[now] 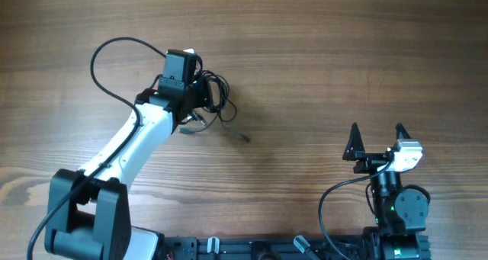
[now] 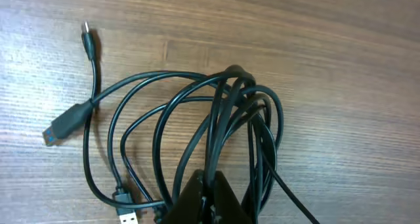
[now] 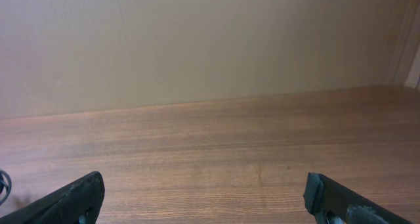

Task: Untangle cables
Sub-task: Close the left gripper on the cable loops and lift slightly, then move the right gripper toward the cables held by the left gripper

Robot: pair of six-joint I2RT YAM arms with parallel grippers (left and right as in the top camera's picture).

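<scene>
A wood-grain table (image 1: 328, 54) is filling the overhead view, its brown grain running left to right. A plain beige wall (image 3: 210, 40) is rising directly behind the table's far edge. Soft, even light is falling across both surfaces.

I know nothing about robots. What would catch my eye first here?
A tangle of thin black cables lies on the wooden table, left of centre, with the left gripper pinched shut on some of its loops. Near the front right, the right gripper stands wide open, holding nothing.
</scene>
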